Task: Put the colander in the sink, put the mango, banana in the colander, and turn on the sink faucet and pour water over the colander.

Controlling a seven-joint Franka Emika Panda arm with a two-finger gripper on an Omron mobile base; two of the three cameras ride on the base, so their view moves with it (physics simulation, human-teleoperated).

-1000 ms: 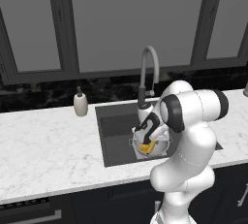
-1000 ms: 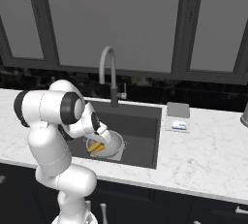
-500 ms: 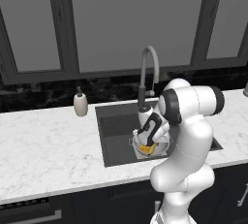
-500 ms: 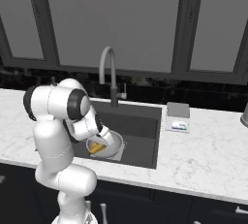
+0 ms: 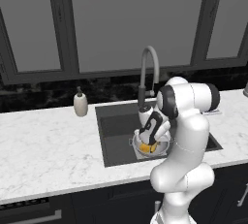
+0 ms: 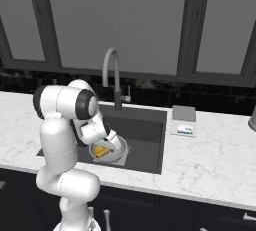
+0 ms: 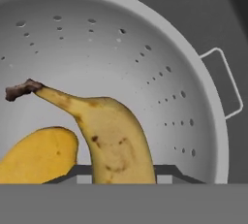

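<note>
The silver colander (image 7: 160, 58) sits in the dark sink (image 5: 116, 126), near its front. My gripper (image 7: 123, 172) reaches down into the bowl and is shut on the banana (image 7: 114, 140), whose brown stem points away from the hand. The orange-yellow mango (image 7: 38, 157) lies in the colander beside the banana. From the base, the gripper (image 5: 147, 138) hangs over the colander (image 5: 137, 143), and yellow fruit (image 6: 102, 151) shows inside the bowl (image 6: 119, 154). The tall grey faucet (image 5: 145, 68) arches over the basin behind it. I cannot tell whether the banana touches the bowl.
A beige soap dispenser (image 5: 80, 103) stands on the white marble counter left of the sink. Right of the basin lie a grey block (image 6: 183, 113) and a small white item (image 6: 183, 129). Dark windows and a black backsplash close off the back.
The arm's upper joints have swung and straightened up. The hand stays low over the colander with the banana still in its grip.
</note>
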